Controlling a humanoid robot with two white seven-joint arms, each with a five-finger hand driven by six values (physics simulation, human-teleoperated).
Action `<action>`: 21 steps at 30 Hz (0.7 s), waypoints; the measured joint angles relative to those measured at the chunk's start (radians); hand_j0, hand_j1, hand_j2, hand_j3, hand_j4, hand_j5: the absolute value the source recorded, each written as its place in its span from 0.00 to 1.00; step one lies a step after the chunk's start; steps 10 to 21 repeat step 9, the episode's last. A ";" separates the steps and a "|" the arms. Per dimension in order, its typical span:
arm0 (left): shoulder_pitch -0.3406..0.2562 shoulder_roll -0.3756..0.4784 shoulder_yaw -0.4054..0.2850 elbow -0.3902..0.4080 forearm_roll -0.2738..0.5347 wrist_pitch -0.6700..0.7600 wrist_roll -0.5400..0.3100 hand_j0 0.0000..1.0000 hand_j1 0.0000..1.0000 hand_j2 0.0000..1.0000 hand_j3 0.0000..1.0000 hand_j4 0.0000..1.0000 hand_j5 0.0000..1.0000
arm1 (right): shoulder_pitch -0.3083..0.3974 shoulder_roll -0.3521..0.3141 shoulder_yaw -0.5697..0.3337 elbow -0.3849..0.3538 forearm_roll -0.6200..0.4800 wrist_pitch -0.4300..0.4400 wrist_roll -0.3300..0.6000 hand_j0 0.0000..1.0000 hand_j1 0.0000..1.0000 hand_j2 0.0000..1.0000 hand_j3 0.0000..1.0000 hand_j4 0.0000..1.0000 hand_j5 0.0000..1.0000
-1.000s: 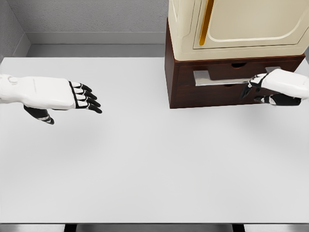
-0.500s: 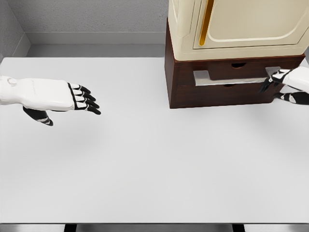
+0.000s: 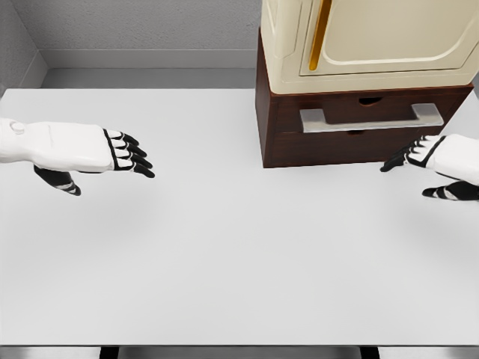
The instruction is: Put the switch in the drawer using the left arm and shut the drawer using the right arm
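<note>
Hovering over the white desk, the left hand is reaching rightward, fingers released and holding nothing. Right hand is floating unclenched, empty, just before the brown drawer, apart from its grey handle. Behind, a cream cabinet is sitting on top. The switch is not showing.

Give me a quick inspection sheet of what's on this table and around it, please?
Surface: white table, flat and plain.
Job's things: brown drawer unit at the back right, drawers shut, grey handle across the front; no switch seen.
Clutter: nothing seen.
Hands: left hand over the table's left side, fingers spread, holding nothing; right hand at the right edge, below the handle, apart from it, open.
Cables: nothing seen.
Surroundings: cream cabinet on top of the unit; grey wall behind.
</note>
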 measured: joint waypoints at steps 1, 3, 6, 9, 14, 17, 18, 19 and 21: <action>0.000 0.000 0.000 0.000 0.000 0.000 0.000 1.00 1.00 1.00 1.00 1.00 1.00 | -0.040 0.000 0.052 -0.003 0.000 0.000 0.000 1.00 1.00 1.00 1.00 1.00 1.00; 0.000 0.000 0.000 0.000 0.000 0.000 0.000 1.00 1.00 1.00 1.00 1.00 1.00 | -0.063 0.000 0.138 -0.006 0.003 -0.001 0.000 1.00 1.00 1.00 1.00 1.00 1.00; 0.000 0.000 0.000 0.000 0.000 0.000 0.000 1.00 1.00 1.00 1.00 1.00 1.00 | -0.069 0.001 0.209 -0.009 0.006 -0.002 0.000 1.00 1.00 1.00 1.00 1.00 1.00; 0.000 0.000 0.000 0.000 0.000 0.000 0.000 1.00 1.00 1.00 1.00 1.00 1.00 | -0.072 0.001 0.240 -0.010 0.007 -0.002 0.000 1.00 1.00 1.00 1.00 1.00 1.00; 0.000 0.000 0.000 0.000 0.000 0.000 0.000 1.00 1.00 1.00 1.00 1.00 1.00 | -0.072 0.001 0.240 -0.010 0.007 -0.002 0.000 1.00 1.00 1.00 1.00 1.00 1.00; 0.000 0.000 0.000 0.000 0.000 0.000 0.000 1.00 1.00 1.00 1.00 1.00 1.00 | -0.072 0.001 0.240 -0.010 0.007 -0.002 0.000 1.00 1.00 1.00 1.00 1.00 1.00; 0.000 0.000 0.000 0.000 0.000 0.000 0.000 1.00 1.00 1.00 1.00 1.00 1.00 | -0.072 0.001 0.240 -0.010 0.007 -0.002 0.000 1.00 1.00 1.00 1.00 1.00 1.00; 0.000 0.000 0.000 0.000 0.000 0.000 0.000 1.00 1.00 1.00 1.00 1.00 1.00 | -0.072 0.001 0.240 -0.010 0.007 -0.002 0.000 1.00 1.00 1.00 1.00 1.00 1.00; 0.000 0.000 0.000 0.000 0.000 0.000 0.000 1.00 1.00 1.00 1.00 1.00 1.00 | -0.072 0.001 0.240 -0.010 0.007 -0.002 0.000 1.00 1.00 1.00 1.00 1.00 1.00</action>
